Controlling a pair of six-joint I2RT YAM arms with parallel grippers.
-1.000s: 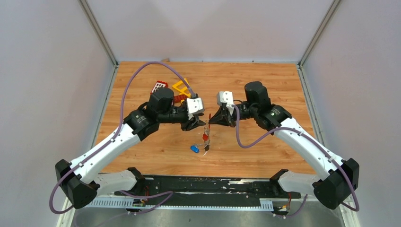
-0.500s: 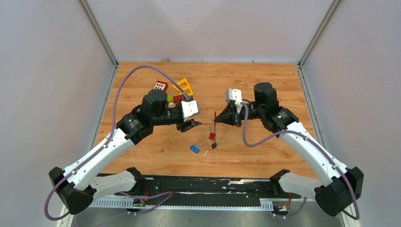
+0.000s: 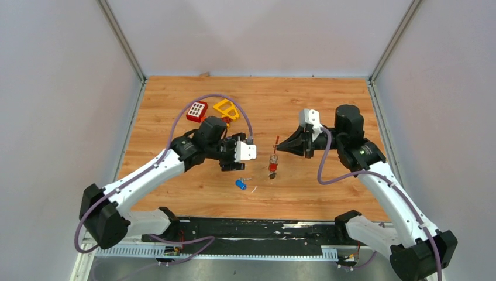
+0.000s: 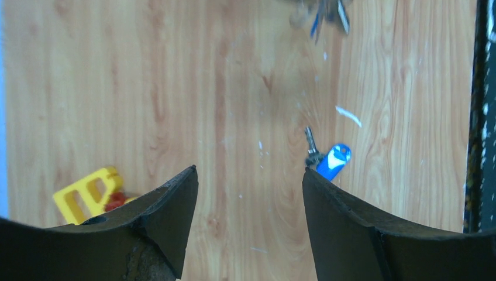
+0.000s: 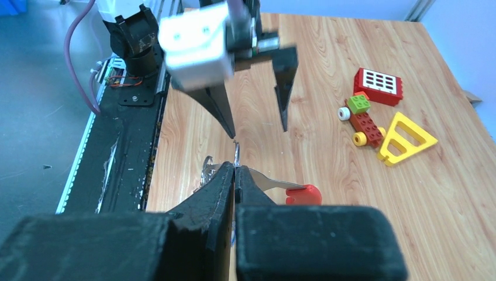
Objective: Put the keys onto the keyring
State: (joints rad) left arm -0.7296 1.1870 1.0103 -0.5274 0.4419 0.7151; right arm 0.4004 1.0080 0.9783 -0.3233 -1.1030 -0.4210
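Observation:
A blue-headed key (image 3: 240, 184) lies flat on the wooden table. In the left wrist view this blue-headed key (image 4: 333, 161) shows just past my right fingertip, outside the jaws. My left gripper (image 3: 232, 166) hovers over the table above and left of it, open (image 4: 249, 170) with only bare wood between the fingers. My right gripper (image 3: 278, 145) is shut (image 5: 235, 170) on the keyring (image 3: 272, 162), held above the table. A red-headed key (image 5: 303, 194) and a silver ring (image 5: 208, 167) hang from it. The left gripper (image 5: 258, 132) faces it, apart.
Toy blocks sit at the back left: a red block with white buttons (image 3: 197, 110), a yellow triangular frame (image 3: 226, 108), and small green and red pieces (image 5: 358, 103). The black base rail (image 3: 257, 231) runs along the near edge. White flecks (image 4: 348, 115) mark the wood.
The grippers were close together at the keyring; now they are apart. The left one drew back, dropped toward the blue-headed key and opened wider. The right one carried the keyring to the right.

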